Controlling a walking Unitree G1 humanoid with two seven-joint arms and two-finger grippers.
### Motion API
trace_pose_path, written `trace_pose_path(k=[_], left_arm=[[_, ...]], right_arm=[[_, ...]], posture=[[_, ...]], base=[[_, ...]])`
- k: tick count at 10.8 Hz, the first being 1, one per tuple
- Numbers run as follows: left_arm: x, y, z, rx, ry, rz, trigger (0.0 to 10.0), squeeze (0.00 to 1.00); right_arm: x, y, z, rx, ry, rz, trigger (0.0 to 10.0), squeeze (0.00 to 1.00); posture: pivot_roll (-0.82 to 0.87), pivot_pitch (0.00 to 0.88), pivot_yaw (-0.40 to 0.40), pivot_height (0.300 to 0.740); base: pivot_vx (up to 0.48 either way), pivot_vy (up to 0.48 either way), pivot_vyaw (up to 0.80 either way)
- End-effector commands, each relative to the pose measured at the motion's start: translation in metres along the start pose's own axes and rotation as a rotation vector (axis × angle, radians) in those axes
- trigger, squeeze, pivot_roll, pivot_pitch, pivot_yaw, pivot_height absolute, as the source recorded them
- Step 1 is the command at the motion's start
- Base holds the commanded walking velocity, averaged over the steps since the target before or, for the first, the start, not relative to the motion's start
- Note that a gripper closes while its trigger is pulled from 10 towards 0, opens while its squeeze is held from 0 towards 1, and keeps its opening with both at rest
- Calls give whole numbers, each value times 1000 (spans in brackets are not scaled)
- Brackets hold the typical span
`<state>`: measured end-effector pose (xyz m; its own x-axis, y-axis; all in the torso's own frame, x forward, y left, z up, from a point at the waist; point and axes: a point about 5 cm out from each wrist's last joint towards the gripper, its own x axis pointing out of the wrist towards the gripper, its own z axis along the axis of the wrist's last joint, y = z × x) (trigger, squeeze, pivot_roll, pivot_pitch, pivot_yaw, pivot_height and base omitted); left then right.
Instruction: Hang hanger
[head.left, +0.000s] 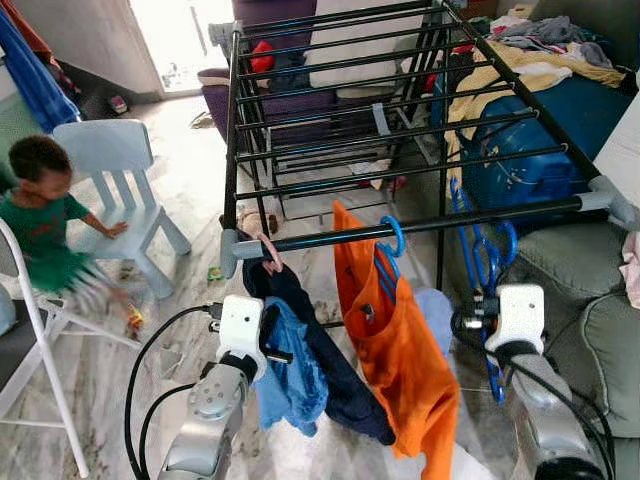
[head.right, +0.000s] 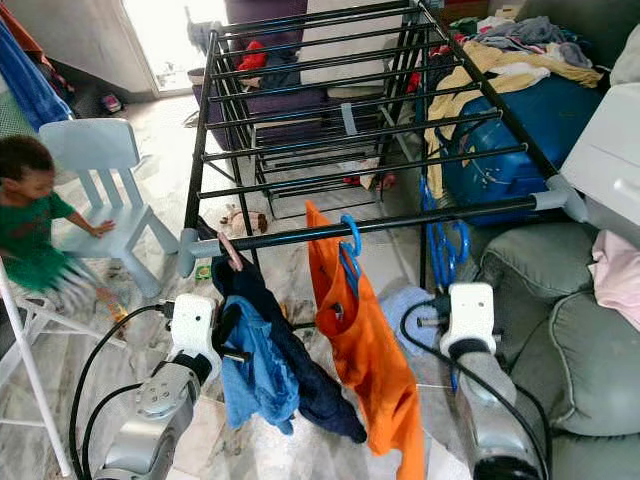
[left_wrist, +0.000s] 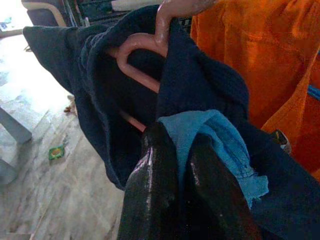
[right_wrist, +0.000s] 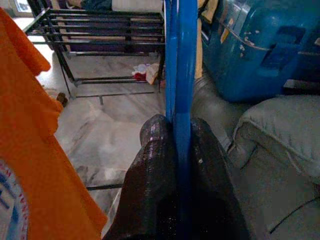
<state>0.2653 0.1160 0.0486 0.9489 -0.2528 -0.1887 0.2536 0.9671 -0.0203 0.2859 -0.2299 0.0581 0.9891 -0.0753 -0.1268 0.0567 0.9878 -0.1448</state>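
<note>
Hangers of blue plastic (head.left: 487, 262) hang bunched just below the drying rack's front rail (head.left: 420, 226), near its right end, their long axis close to vertical and their thin rods running straight down between the right gripper's (right_wrist: 181, 131) two black fingers (right_wrist: 152, 170), which are closed tight on them. That rail is a black metal tube capped with grey plastic corners, the nearest of a slatted rack (head.left: 237, 110) of parallel dark bars. On the rail's middle a blue hook carries an orange shirt (head.left: 400, 350), draped limp and pointing down toward the floor. At the rail's left corner a pink hanger (left_wrist: 142, 47) is hooked on, its curved neck rising to the tube, with a dark navy garment (left_wrist: 200, 85) slung over it. The left gripper (left_wrist: 180, 142) sits below that corner, its glossy fingers pressed together on a fold of light blue cloth (left_wrist: 220, 145) with a frayed edge. Behind the rack's right edge, a blue hard-shell suitcase (head.left: 545, 140) rests on a grey sofa (head.left: 580, 300), with loose clothes heaped on it. On the marbled tile floor to the left, a child in green (head.left: 40, 225) leans on a pale blue plastic chair (head.left: 120, 190).
</note>
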Motion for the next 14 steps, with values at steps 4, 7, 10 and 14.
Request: trace_pose_path(k=[4,7,10,14], left_arm=[[0,5,0,23,-6,24,10000,0],[-1,6,-1,23,-4,33,10000,0],[-1,5,-1,23,-2,31,10000,0],[1,3,-1,22,-4,27,10000,0]], right_arm=[[7,10,8,-12,-10,47,10000,0],[8,12,7,-17,-5,58,10000,0],[7,12,6,-27,4,56,10000,0],[8,13,3,-21,28,58,10000,0]], posture=[[-119,0,100,740],[-117,0,97,740],[-117,0,99,740],[-122,0,97,740]], base=[[-267,0,0],[-301,0,0],[-303,0,0],[-307,0,0]])
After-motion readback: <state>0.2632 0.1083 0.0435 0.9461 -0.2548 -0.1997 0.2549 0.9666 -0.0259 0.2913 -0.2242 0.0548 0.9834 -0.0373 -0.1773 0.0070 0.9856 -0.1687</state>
